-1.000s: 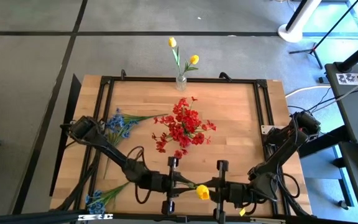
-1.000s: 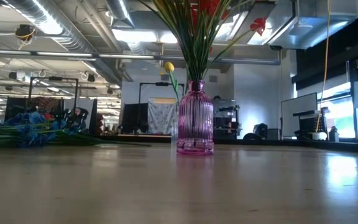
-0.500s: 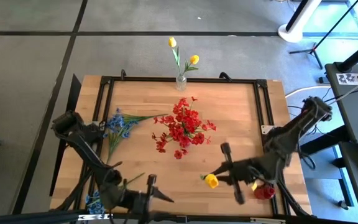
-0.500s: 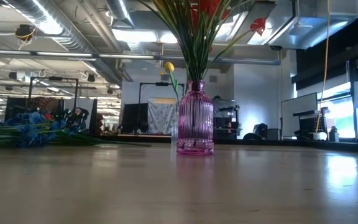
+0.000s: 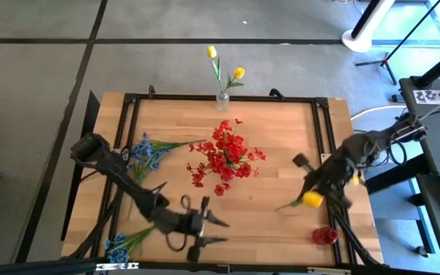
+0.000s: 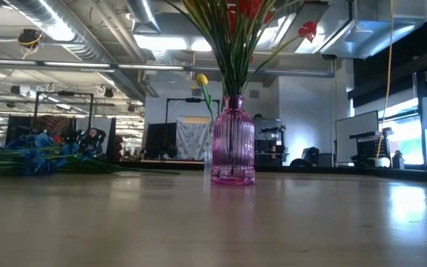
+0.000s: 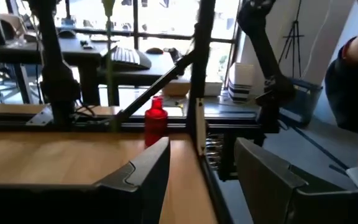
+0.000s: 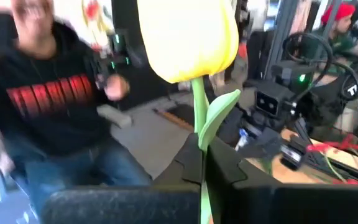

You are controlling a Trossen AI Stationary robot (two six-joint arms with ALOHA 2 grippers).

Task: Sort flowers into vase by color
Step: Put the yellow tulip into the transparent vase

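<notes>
Surface: a light wooden table (image 5: 281, 149) framed by black rails, set on grey floor; in the low view its top fills the lower half of the frame.

Room: an open workshop with ceiling ducts and strip lights is seen in the low view. A person in a dark top with red lettering (image 8: 48, 93) is shown at the left of the right wrist view.

Items on the table:
- Purple ribbed vase (image 6: 233, 141), centre of the low view; in the high view it is hidden under the red flowers (image 5: 226, 153) it holds.
- Small clear vase (image 5: 222, 100) at the upper edge, holding two yellow tulips (image 5: 237, 73).
- Blue flowers (image 5: 150, 152) lying at centre left; a second blue cluster (image 5: 116, 246) at lower left.
- Red bottle (image 5: 325, 235) at lower right, also seen in the left wrist view.

Grippers:
- Right gripper (image 5: 312, 189), right of centre, is clamped on the stem of a yellow tulip (image 5: 312, 199); the head fills the upper centre of the right wrist view.
- Left gripper (image 5: 212, 231), lower centre, has fingers spread apart, with nothing held.
</notes>
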